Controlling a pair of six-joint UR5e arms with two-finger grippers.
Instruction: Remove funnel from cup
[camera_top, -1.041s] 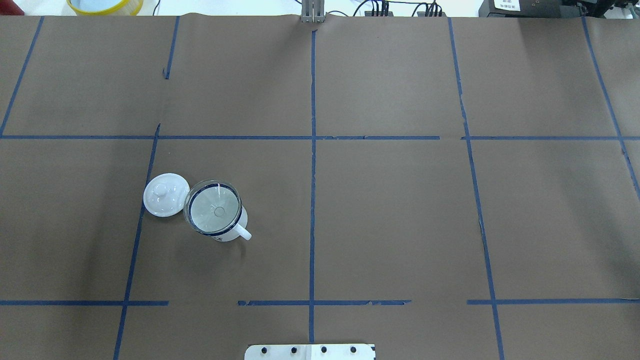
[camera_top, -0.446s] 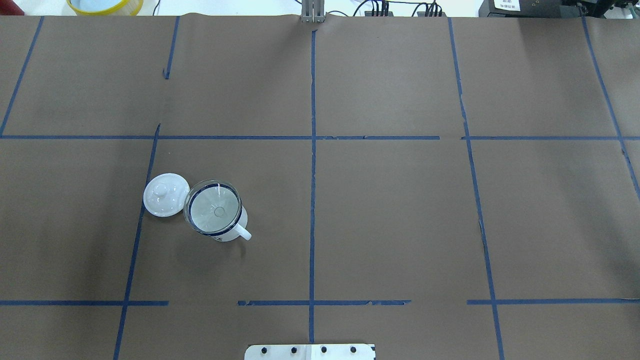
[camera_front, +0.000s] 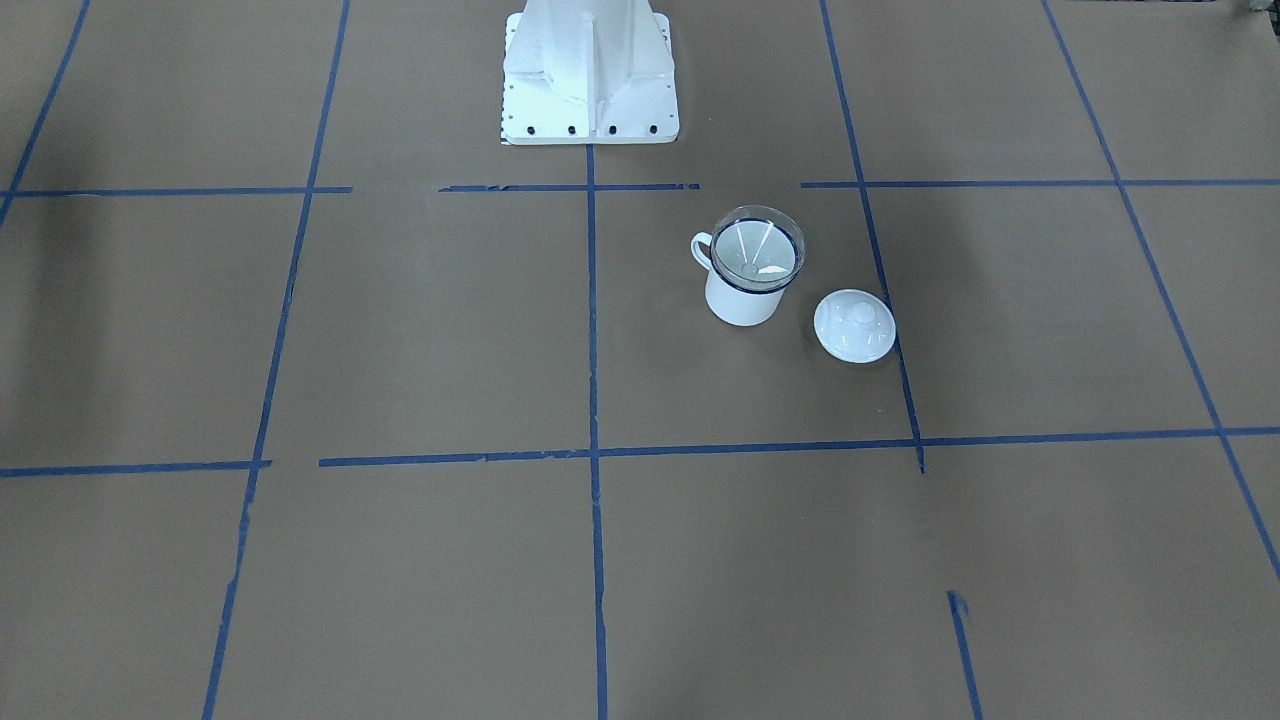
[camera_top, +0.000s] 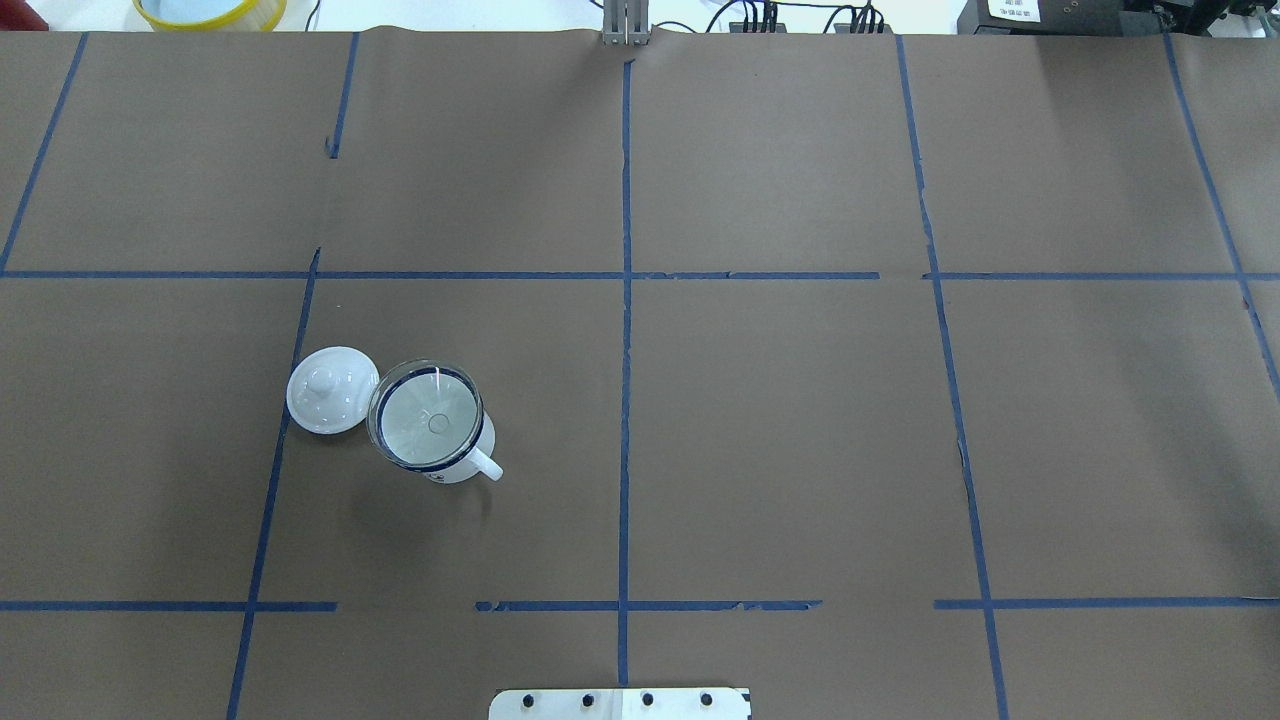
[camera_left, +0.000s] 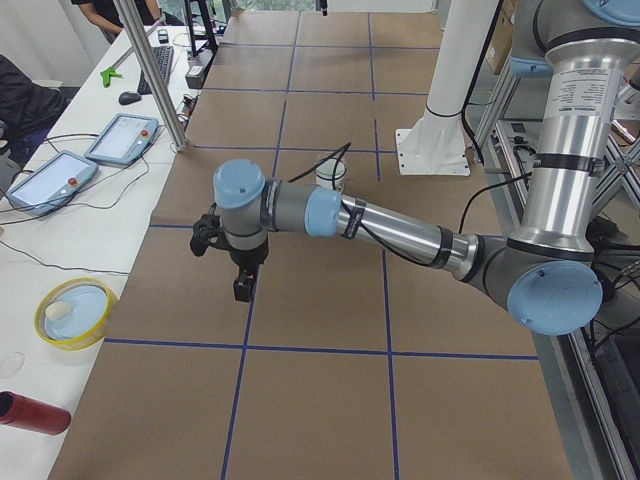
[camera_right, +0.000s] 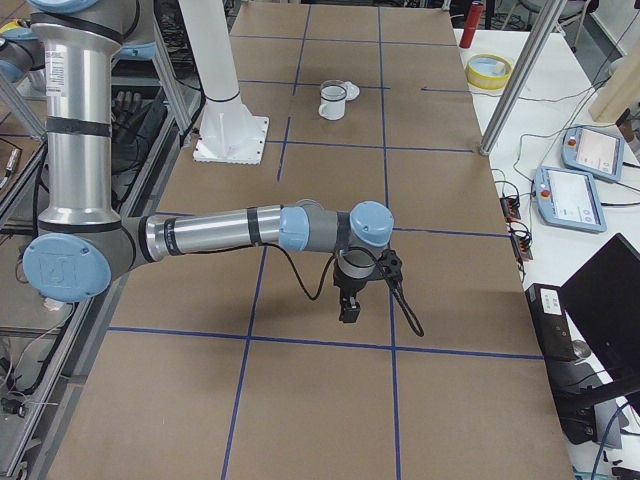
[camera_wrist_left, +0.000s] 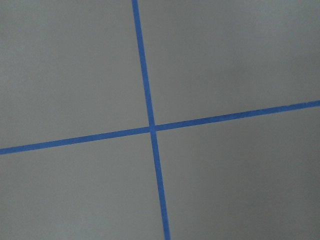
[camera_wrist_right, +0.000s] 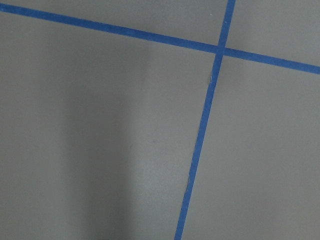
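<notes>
Overhead exterior view shows neither arm. Nearest the robot's white base plate (camera_top: 620, 703), in the left half of the brown paper-covered table (camera_top: 800, 450), stands the white enamel cup with a dark blue rim (camera_top: 462, 466), its loop handle turned toward the robot. Seated in it, upright and spout down, is the clear plastic funnel (camera_top: 428, 422), its wide rim just above the mug's lip, so I judge a straight upward lift should free it. Just beside, slightly farther, lies the round white knobbed lid (camera_top: 325, 390). In the side views the left gripper (camera_left: 243, 288) hangs nearer the cup than the right gripper (camera_right: 350, 308). Whether either's fingers are spread, I cannot tell.
</notes>
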